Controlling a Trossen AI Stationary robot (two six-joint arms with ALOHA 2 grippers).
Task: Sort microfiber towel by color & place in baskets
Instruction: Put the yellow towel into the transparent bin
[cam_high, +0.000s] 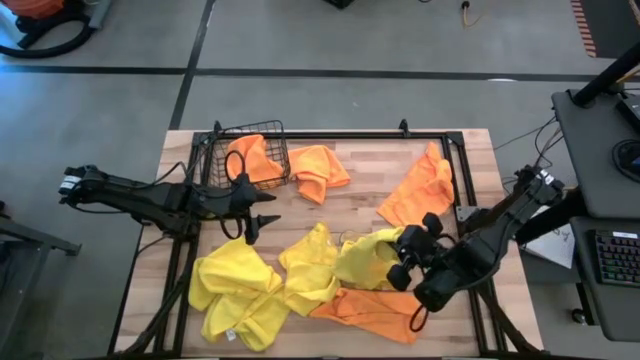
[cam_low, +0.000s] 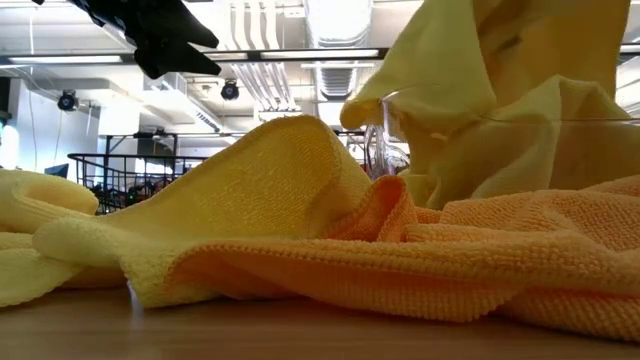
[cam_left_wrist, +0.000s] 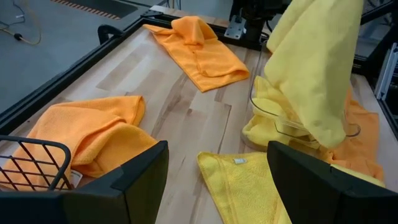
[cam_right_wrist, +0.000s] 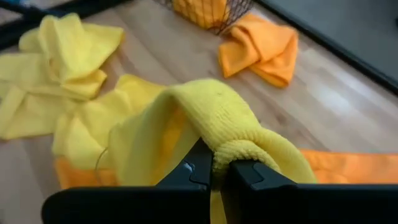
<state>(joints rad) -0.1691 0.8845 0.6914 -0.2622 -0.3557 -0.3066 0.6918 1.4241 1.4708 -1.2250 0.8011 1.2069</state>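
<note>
I log: left gripper (cam_high: 262, 222), fingers spread, holding nothing, arm raised beside the wire basket (cam_high: 215, 150). Right gripper (cam_right_wrist: 214, 168), pinched on a yellow towel (cam_right_wrist: 217, 118), apparently above the clear bin (cam_left_wrist: 273, 118), arm angled inward.

The table (cam_high: 365, 205) is pale wood planks inside a black frame (cam_high: 440, 133), standing on a grey floor (cam_high: 330, 45) crossed by dark lines. At the right edge sit a dark desk (cam_high: 590, 150) and a keyboard (cam_high: 612, 258), with cables (cam_high: 545, 140) trailing between desk and table, and an orange vacuum (cam_high: 40, 18) lies in the upper left corner. Across the room hang ceiling lights (cam_low: 330, 53), pipes (cam_low: 262, 70) and a round camera (cam_low: 68, 101).
</note>
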